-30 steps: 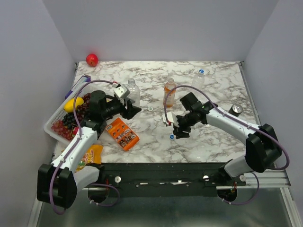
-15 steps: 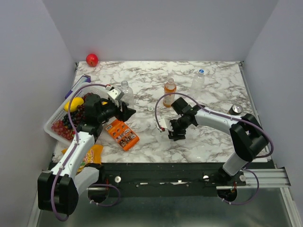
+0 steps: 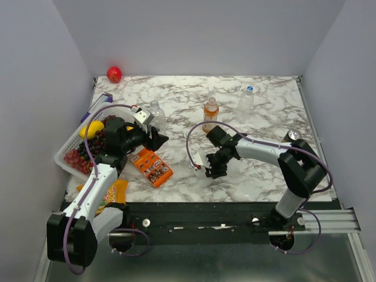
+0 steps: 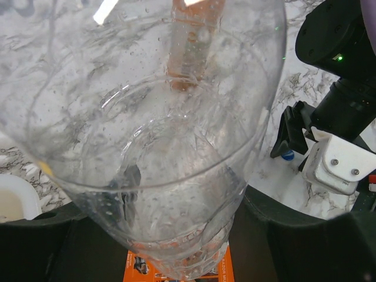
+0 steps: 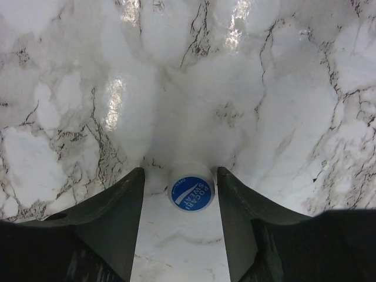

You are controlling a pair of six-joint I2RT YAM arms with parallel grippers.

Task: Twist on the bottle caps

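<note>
My left gripper (image 3: 155,137) is shut on a clear uncapped bottle (image 3: 156,113), which fills the left wrist view (image 4: 158,147). The orange bottle (image 3: 210,111) stands upright at mid table. A second clear bottle (image 3: 246,100) stands at the back right with a blue cap (image 3: 249,89) on it. My right gripper (image 3: 214,169) is open and lowered over a loose blue cap (image 5: 191,189), which lies on the marble between its fingers (image 5: 117,217). That cap also shows in the left wrist view (image 4: 286,155). A small whitish cap (image 3: 186,134) lies between the arms.
A white basket (image 3: 69,151) of fruit stands at the left edge. An orange packet (image 3: 151,165) lies under my left gripper. A yellow packet (image 3: 113,191) is at the near left. A dark can (image 3: 292,136) stands at the right. A red ball (image 3: 114,74) is in the back left corner.
My right gripper has moved left and down, so the blue cap now sits between its open fingers. My left gripper shifted the clear bottle slightly left, then held still.
</note>
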